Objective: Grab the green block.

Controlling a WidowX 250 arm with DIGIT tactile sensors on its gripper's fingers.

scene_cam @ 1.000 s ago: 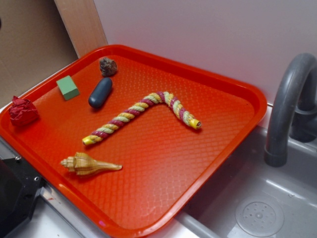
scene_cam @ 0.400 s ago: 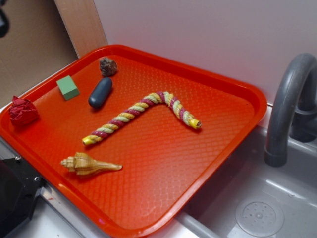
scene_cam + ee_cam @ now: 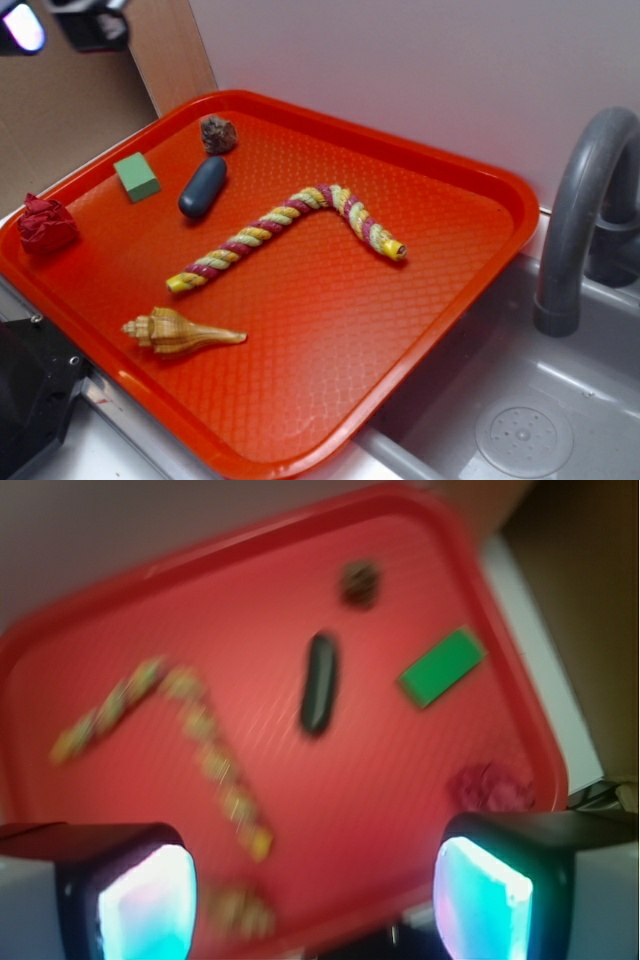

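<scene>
The green block (image 3: 136, 176) is a small light-green cube resting on the red tray (image 3: 430, 300) near its far left corner; the blurred wrist view shows the green block (image 3: 441, 667) at the upper right. My gripper (image 3: 60, 25) has just come into the exterior view at the top left corner, high above and behind the block. In the wrist view the gripper (image 3: 315, 900) is open, its two glowing pads far apart with nothing between them.
On the tray lie a dark blue capsule (image 3: 203, 186), a brown rock (image 3: 218, 134), a red paper ball (image 3: 45, 224), a striped rope (image 3: 285, 232) and a seashell (image 3: 180, 332). A grey faucet (image 3: 585, 215) and a sink (image 3: 520, 420) are at the right.
My gripper has moved into the top left corner of the exterior view, where only a sliver showed before. Nothing on the tray has moved.
</scene>
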